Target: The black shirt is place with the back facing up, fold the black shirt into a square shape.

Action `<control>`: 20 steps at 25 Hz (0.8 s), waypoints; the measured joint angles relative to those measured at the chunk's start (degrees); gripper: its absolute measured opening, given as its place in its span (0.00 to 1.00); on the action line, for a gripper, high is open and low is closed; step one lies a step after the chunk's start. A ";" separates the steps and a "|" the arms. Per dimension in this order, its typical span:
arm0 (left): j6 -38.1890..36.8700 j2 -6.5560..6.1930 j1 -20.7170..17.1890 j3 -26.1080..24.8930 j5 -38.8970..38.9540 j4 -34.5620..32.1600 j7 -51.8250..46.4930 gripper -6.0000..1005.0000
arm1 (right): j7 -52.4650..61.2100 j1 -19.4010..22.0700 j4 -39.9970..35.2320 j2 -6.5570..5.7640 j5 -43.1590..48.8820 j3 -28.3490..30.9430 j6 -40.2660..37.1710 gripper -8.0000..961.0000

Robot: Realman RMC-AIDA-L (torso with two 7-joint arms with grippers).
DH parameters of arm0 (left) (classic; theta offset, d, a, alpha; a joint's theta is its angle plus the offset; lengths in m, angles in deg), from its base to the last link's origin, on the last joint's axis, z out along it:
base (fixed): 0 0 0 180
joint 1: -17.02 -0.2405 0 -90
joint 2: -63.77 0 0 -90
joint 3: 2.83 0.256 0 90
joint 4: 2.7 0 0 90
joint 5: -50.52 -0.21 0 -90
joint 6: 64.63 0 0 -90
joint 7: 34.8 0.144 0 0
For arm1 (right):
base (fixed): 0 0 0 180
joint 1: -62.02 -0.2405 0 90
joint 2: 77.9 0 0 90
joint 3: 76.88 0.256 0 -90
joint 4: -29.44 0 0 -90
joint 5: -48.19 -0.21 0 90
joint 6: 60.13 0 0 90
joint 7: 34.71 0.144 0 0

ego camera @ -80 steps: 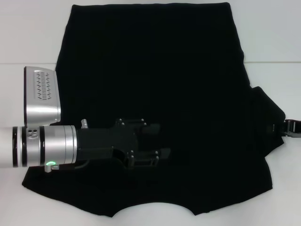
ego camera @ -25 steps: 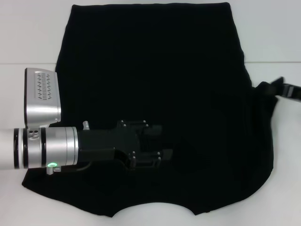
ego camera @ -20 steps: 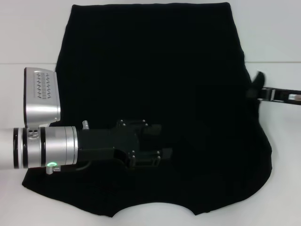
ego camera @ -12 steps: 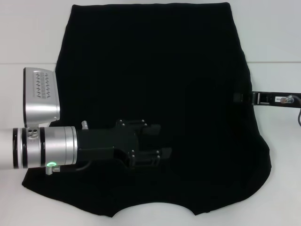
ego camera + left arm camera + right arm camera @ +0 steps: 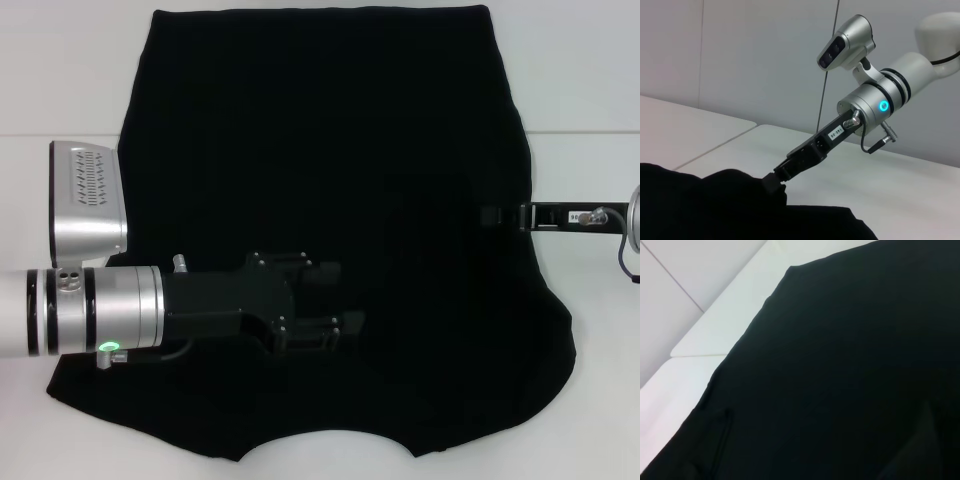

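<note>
Left pincer hovers low (right pincer reaches inward).

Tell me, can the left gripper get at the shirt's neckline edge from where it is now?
Probably yes. The left gripper rests over the middle of the black shirt, and the curved neckline lies just toward the robot, with only flat fabric between them.

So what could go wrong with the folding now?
The right claw is carrying the shirt's sleeve in over the body. If the fabric slips out too soon, the sleeve could land bunched up, not flat. The left claw lies low over the shirt's middle, so the folded part might drape onto it or snag there. And black fabric on black claws makes the edges hard to see, so the fold could end up crooked.
</note>
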 joint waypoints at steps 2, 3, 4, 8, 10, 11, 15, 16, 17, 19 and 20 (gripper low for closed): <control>0.03 0.00 -0.01 0.00 0.00 0.00 0.00 0.69 | 0.47 -0.04 -0.03 0.01 0.00 -0.15 -0.65 0.09; 0.05 0.00 -0.01 0.00 0.00 0.00 0.00 0.69 | 0.77 -0.07 -0.14 0.00 0.00 -0.20 -1.11 0.09; 0.08 0.00 -0.01 0.00 0.00 0.00 0.00 0.69 | 0.97 -0.08 -0.24 -0.08 0.00 -0.26 -1.65 0.09; 0.46 0.00 -0.02 -0.09 0.00 -0.07 0.00 0.69 | 0.97 0.26 -0.79 -0.44 -0.15 -0.25 -3.95 0.09; 0.72 0.00 -0.06 -0.37 0.00 -0.08 -0.04 0.69 | 0.82 0.32 -0.87 -0.54 -0.38 0.14 -4.86 0.09; 0.82 0.00 -0.08 -0.59 0.00 -0.03 -0.06 0.69 | 0.77 0.35 -0.91 -0.59 -0.53 0.31 -5.40 0.12; 0.87 0.00 -0.17 -1.51 0.00 0.10 -0.12 0.69 | 0.65 0.60 -1.55 -0.70 -1.98 0.43 -7.49 0.21; 0.87 -0.01 -0.22 -1.64 0.00 0.06 -0.17 0.69 | 0.65 0.60 -1.55 -0.70 -1.98 0.43 -7.49 0.23; 0.88 -0.01 -0.29 -1.98 0.00 -0.03 -0.34 0.69 | 0.63 0.70 -1.61 -0.72 -2.22 0.44 -7.54 0.26; 0.88 -0.06 -0.39 -3.23 0.00 -0.07 -1.09 0.69 | 0.58 0.87 -1.66 -0.77 -2.54 0.45 -7.43 0.30; 0.87 -0.16 -0.43 -3.97 0.00 -0.07 -1.86 0.69 | 0.10 0.99 -1.53 -0.78 -2.75 0.45 -7.27 0.32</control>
